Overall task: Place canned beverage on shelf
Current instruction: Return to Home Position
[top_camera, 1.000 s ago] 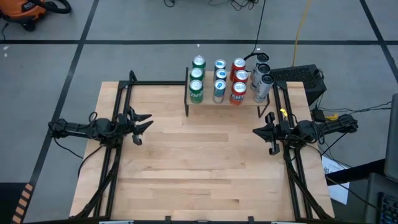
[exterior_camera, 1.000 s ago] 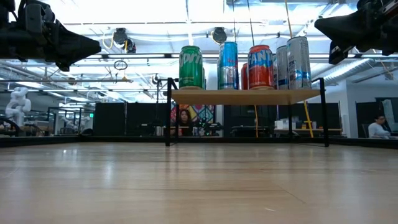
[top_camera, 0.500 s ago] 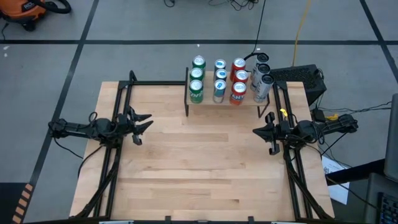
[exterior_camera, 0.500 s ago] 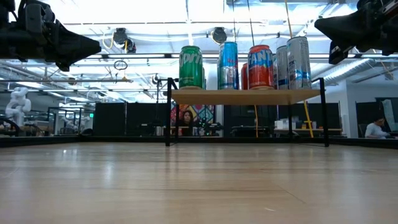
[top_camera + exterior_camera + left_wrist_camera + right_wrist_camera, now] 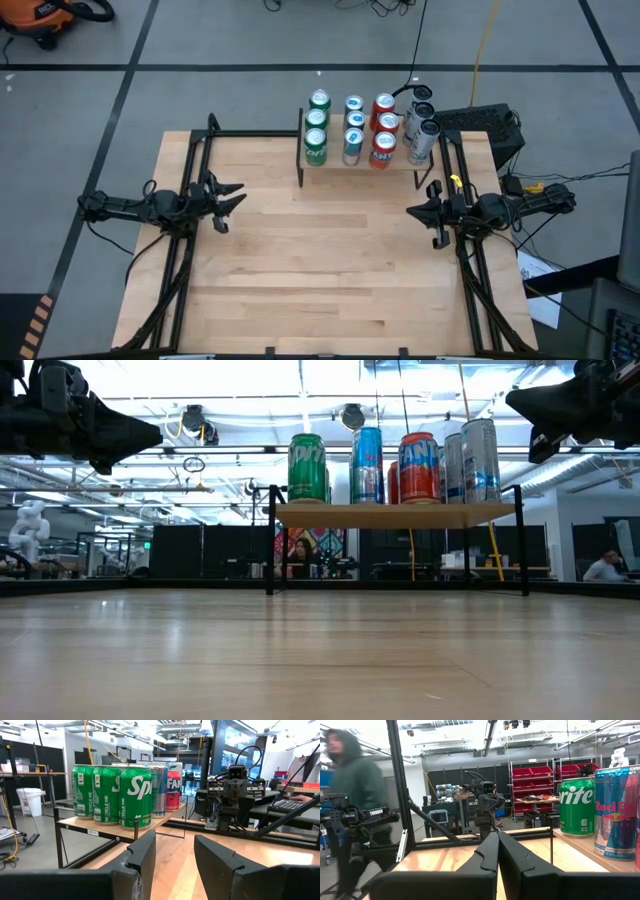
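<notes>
While beyond grippers, cans on shelf

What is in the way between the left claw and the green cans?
The shelf's black end frame. Otherwise only bare tabletop lies between the left claw and the three green Sprite cans, which already stand on the shelf.

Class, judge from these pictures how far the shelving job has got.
Done: green cans, blue cans, red cans and silver cans stand in rows on the shelf. In hand: nothing; the left gripper, open, and right gripper, shut, sit empty at either side of the table. Left: seemingly only parking the arms.
</notes>
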